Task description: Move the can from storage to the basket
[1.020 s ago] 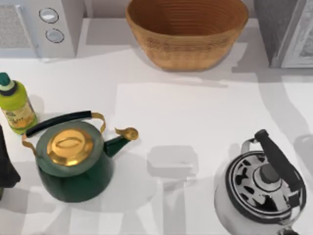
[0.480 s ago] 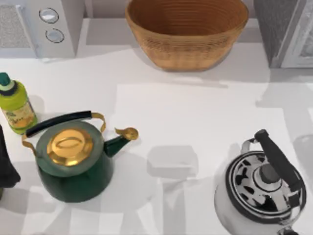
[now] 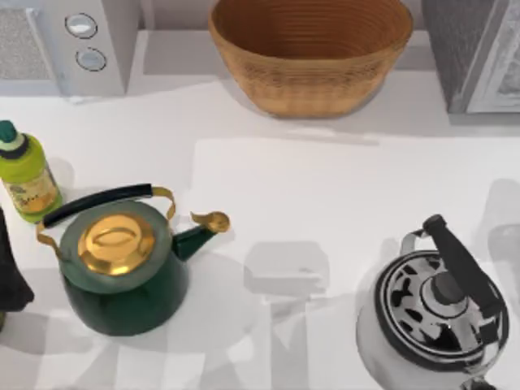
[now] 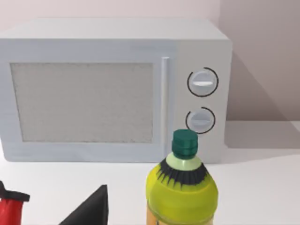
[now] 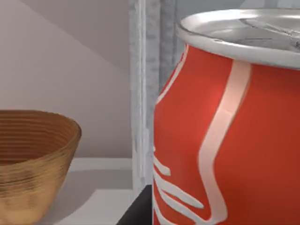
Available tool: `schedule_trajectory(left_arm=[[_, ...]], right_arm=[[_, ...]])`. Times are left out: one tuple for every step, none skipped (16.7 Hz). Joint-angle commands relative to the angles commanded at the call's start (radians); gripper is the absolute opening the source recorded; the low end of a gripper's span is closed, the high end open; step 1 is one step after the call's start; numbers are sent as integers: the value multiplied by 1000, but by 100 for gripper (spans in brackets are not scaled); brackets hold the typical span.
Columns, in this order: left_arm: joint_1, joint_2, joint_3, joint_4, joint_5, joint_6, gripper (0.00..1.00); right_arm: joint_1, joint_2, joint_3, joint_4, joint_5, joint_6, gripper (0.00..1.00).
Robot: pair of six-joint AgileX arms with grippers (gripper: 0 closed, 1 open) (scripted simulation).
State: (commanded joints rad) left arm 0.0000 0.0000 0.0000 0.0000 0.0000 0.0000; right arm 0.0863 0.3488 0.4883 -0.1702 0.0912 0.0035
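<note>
Top view: the basket (image 3: pixel 310 50) sits at the far edge of the white table (image 3: pixel 325 187), centre, between a white microwave (image 3: pixel 69 45) at the far left and a grey cabinet (image 3: pixel 475 53) at the far right. A yellow-green bottle (image 3: pixel 24 175) with dark green cap stands at the left side, just beside a green kettle (image 3: pixel 126 264) with gold lid and black handle, spout pointing to the right. A silver kettle (image 3: pixel 435 313) with black handle stands at the near right, well apart from the green one. A dark piece of the left arm (image 3: pixel 10 276) shows at the left edge, next to the green kettle. Left wrist view: the microwave (image 4: pixel 115 89) faces the camera, door shut, two dials on its panel; the bottle (image 4: pixel 182 187) stands in front of it; a black wedge of the left gripper (image 4: pixel 91 208) pokes in at the lower edge, one finger seen, so whether its jaws are apart or together cannot be told; a small red and black object (image 4: pixel 10 208) sits at the lower corner, unclear what. Right wrist view: the can (image 5: pixel 229 131) is very close to the camera, upright, red with white script, silver top rim; a grey cabinet post (image 5: pixel 145 93) stands just behind it; the basket (image 5: pixel 33 159) is farther off on the table. A dark bit (image 5: pixel 138 208) shows at the base of the can; right gripper jaw state cannot be told.
</note>
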Motion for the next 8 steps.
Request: schedule_trajectory(left_arm=[[0,0,0,0,0,0,100],[0,0,0,0,0,0,100],[0,0,0,0,0,0,100],[0,0,0,0,0,0,100],[0,0,0,0,0,0,100],[0,0,0,0,0,0,100],[0,0,0,0,0,0,100],[0,0,0,0,0,0,100]], right_arm=[[-14,-60,-91,28,-15,-1,0],[-28,-116,-173,55,-29,-1,0],[-40,-168,-246,79,-43,-2,0],[-52,-216,-311,102,-55,-2,0],[-62,-257,-366,122,-65,-2,0],[-71,-292,-412,139,-75,-3,0],[-78,-319,-448,154,-82,-3,0],[-83,-336,-472,163,-88,-3,0]])
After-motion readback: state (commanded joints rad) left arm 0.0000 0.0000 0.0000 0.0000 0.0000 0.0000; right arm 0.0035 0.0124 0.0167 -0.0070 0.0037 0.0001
